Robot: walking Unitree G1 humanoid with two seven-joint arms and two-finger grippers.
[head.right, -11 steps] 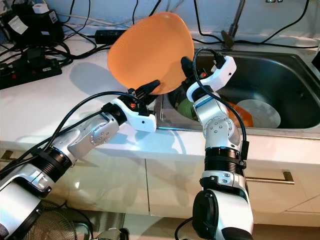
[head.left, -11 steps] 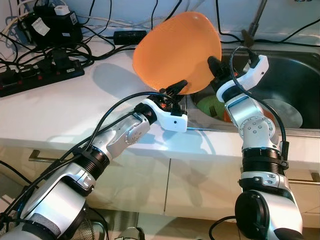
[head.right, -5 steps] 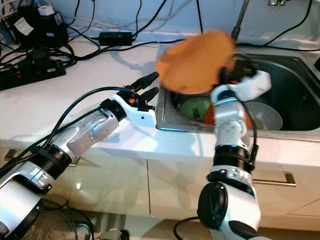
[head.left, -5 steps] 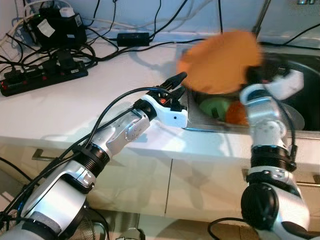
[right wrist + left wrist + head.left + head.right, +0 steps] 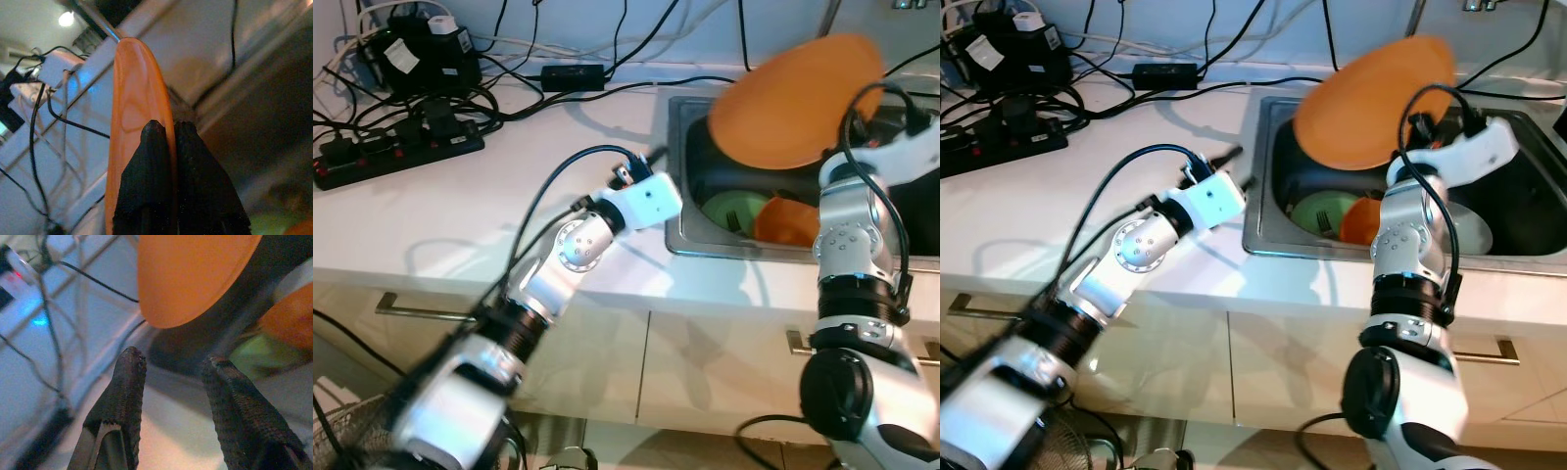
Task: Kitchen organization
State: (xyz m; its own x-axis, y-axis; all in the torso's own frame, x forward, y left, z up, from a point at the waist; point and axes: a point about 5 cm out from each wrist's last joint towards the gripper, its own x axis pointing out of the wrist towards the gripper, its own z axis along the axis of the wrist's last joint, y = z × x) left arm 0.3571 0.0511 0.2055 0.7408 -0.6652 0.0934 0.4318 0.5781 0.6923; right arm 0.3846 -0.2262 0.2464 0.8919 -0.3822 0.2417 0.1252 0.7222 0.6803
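The right arm rises upright from below the counter edge, its forearm bent over the sink; the right gripper pinches the rim of the orange plate between its two black fingers, holding the plate tilted in the air above the basin; below the gripper, in the sink, lie a green dish and a smaller orange dish beside it. The left arm reaches forward across the white counter, blurred; the left gripper hovers at the sink's near corner, fingers spread apart and holding nothing, with the orange plate just beyond its tips; farther back, well apart from both grippers, black cables and a power strip lie along the wall.
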